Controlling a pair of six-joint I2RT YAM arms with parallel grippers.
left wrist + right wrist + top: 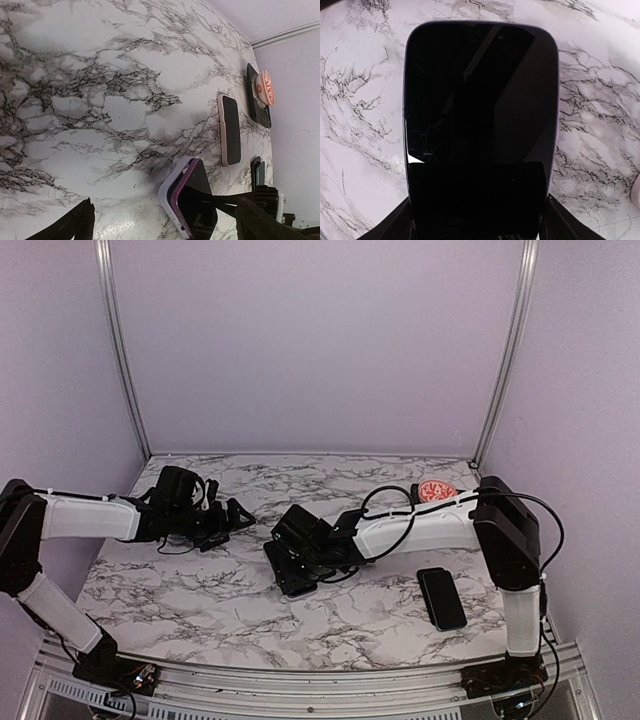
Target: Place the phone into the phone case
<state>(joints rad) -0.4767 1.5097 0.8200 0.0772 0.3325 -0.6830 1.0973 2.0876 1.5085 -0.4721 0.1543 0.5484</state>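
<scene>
- Mid table [200, 610], our right tool [300, 562] clamps the phone [480, 115], which seemingly lies partly in the phone case [166, 194].
- We judge seating is underway; the next move is pressing the proud edge home.
- Towards the left edge, our left tool [228, 523] hangs spread, empty.

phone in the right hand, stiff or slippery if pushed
Likely stiff: the phone looks a flat slab. It looks glossy and mirrors light, so probably slippery. The right hand grips only its long sides, so a push may pivot it.
</scene>
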